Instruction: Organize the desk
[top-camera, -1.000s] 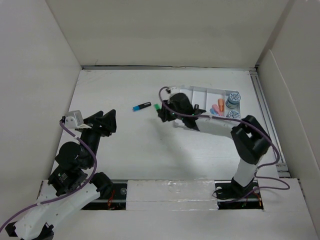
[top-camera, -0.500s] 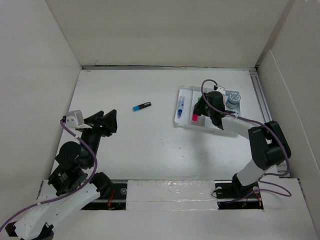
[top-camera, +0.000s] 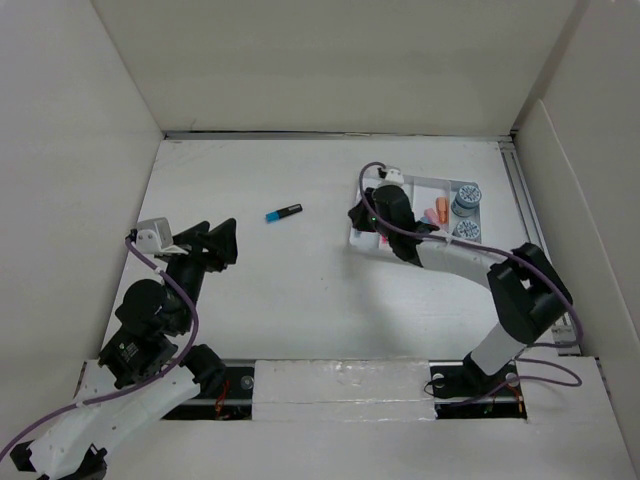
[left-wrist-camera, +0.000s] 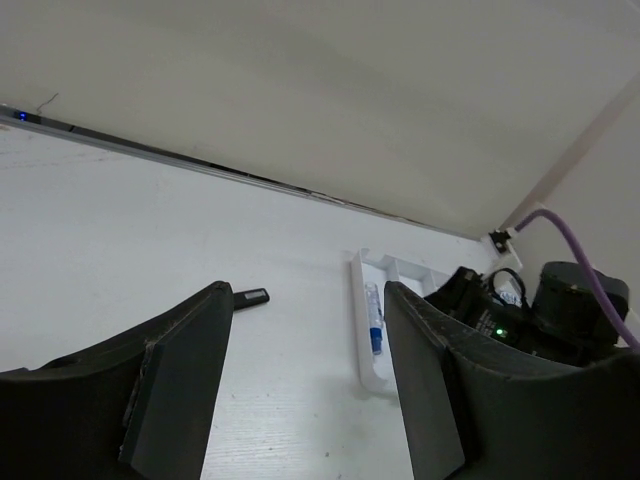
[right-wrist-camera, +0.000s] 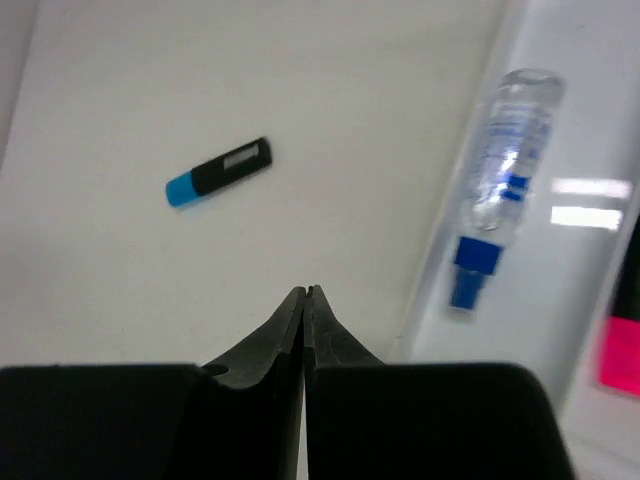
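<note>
- Now the right gripper (right-wrist-camera: 303, 295) hangs over the left rim of the white tray (top-camera: 420, 184), its two fingers pressed together with nothing between them.
- Ahead and to the right of its tips, the tray's long left compartment holds a clear bottle (right-wrist-camera: 497, 165) with a blue cap, lying flat along the compartment.
- Further right, at the edge of the wrist view, a bright pink item (right-wrist-camera: 620, 350) sits in the next compartment; it is cut off and I cannot tell what it is.
- Beyond the gripper, the tray's right end holds small orange and pink pieces (top-camera: 436, 213) and two round bluish tins (top-camera: 467, 197).
- Ahead and to the left of the tips, a blue-capped black marker (right-wrist-camera: 218, 171) lies loose on the desk (top-camera: 300, 290), well apart from the tray.
- The left gripper (left-wrist-camera: 305, 290) is about half open and empty, raised above the desk's left side, with the marker just beyond its left finger.
</note>
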